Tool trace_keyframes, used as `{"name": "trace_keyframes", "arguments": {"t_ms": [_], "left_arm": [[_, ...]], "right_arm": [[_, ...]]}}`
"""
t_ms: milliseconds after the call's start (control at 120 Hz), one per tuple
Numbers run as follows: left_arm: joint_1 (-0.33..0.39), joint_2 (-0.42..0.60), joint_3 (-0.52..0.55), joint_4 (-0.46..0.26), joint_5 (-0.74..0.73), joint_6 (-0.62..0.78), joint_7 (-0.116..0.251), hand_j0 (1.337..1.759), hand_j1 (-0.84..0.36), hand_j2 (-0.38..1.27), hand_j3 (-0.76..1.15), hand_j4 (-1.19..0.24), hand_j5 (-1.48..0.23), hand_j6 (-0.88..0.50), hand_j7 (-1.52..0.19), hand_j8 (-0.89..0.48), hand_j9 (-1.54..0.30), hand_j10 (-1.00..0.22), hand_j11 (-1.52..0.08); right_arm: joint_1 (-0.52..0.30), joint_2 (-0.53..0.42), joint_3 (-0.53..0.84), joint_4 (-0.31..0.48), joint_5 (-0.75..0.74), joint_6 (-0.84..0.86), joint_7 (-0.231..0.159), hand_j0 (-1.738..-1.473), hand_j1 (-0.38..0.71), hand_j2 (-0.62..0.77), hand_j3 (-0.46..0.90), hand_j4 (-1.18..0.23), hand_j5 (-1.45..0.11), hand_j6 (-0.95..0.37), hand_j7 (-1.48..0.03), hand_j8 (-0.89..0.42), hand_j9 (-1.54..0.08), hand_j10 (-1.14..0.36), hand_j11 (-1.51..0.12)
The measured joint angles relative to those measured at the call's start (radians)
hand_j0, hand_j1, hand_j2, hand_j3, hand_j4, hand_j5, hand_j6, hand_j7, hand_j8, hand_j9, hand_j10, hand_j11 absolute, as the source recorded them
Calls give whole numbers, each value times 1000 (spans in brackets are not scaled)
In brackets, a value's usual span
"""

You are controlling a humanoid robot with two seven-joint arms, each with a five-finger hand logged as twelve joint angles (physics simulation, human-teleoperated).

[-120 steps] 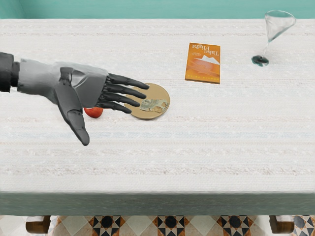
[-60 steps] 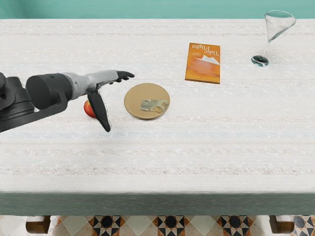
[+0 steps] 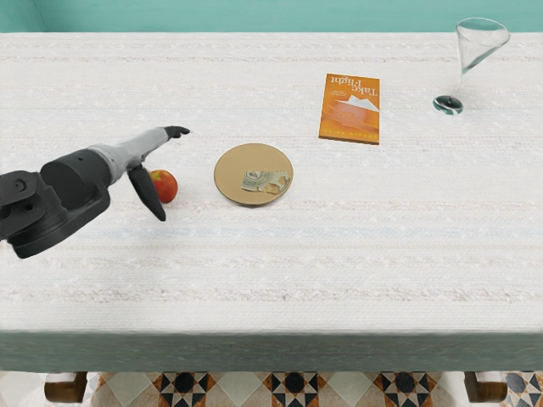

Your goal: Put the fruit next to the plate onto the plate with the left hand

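Note:
A red apple point(image 3: 164, 185) lies on the white tablecloth just left of the tan plate point(image 3: 242, 161). The plate carries a small pale patterned patch on its right half. My left hand point(image 3: 157, 165) comes in from the left edge and is seen edge-on, straddling the apple. Its fingers point(image 3: 176, 131) stretch out straight behind the fruit and the thumb point(image 3: 150, 196) hangs down in front of it. The hand is open and holds nothing. Whether it touches the apple I cannot tell. The right arm is out of view.
An orange book point(image 3: 349, 108) lies behind and right of the plate. A tilted martini glass point(image 3: 471, 58) stands at the far right back. The table's front edge point(image 3: 271, 339) runs across the bottom.
My left hand has pulled back to the left, off the plate, and turned edge-on. The apple, mostly covered before, now shows almost whole. Plate and apple have not moved.

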Motion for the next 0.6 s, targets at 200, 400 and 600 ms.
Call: {"name": "trace_keyframes", "arguments": {"t_ms": [200,400,600], "left_arm": [[15,-50,6,100,4,20,0,1658,251,20,0,-88,-110,-89,-109,-89,-109,-87,-109],[43,-91,11,168,11,37,0,1658,255,19,0,-84,-104,-85,-104,-85,-104,-83,-104],[50,-98,18,217,14,61,0,1658,256,19,0,-83,-104,-84,-103,-84,-103,-83,-103]], "right_arm": [[0,0,0,0,0,-3,1,-1658,-349,0,0,0,0,1,0,1,0,0,0],[0,0,0,0,-1,-5,1,-1658,-349,0,0,0,0,1,0,1,0,0,0],[0,0,0,-1,-4,-6,2,-1658,-349,0,0,0,0,1,0,1,0,1,0]]}}
